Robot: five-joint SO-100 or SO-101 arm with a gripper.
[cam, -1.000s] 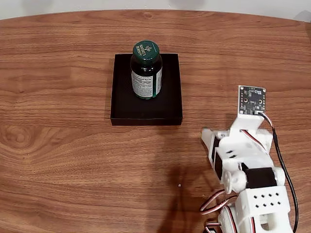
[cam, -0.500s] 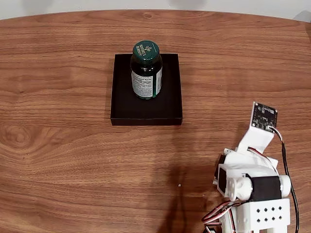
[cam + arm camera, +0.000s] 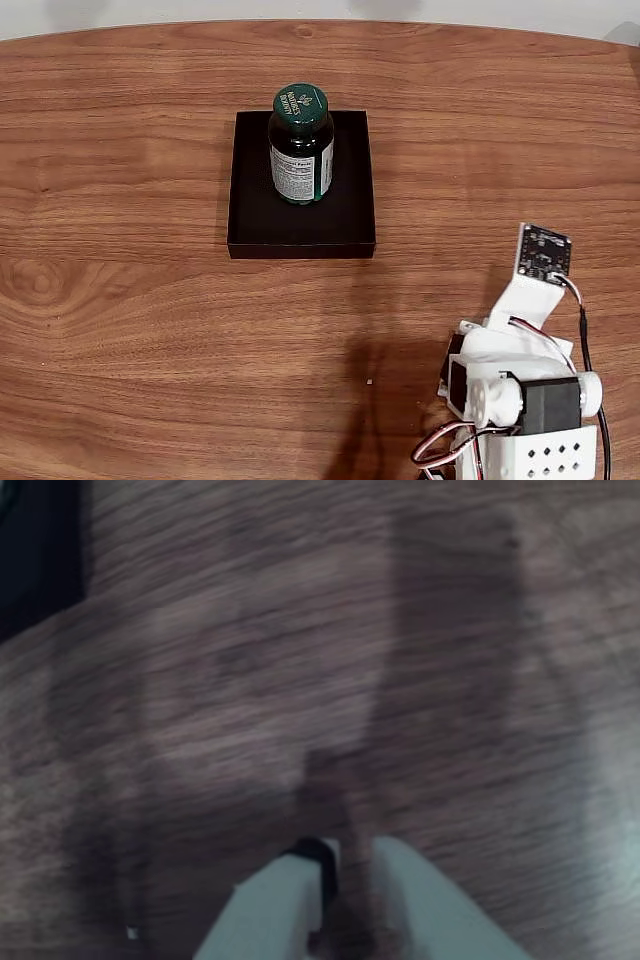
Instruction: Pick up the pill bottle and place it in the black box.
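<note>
Bottle (image 3: 301,145) stands upright inside the box (image 3: 350,215), so I judge placement done; my gripper (image 3: 345,875), jaws nearly closed and empty, sits at five o'clock.

The brown pill bottle (image 3: 300,150), green-capped, stands upright in the black box (image 3: 350,215). It sits near the box's middle.

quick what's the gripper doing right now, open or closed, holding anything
Gripper: shut or nearly so, with only a thin gap between its fingertips, holding nothing. It hangs over bare table; the pill bottle stands in the black box.
</note>
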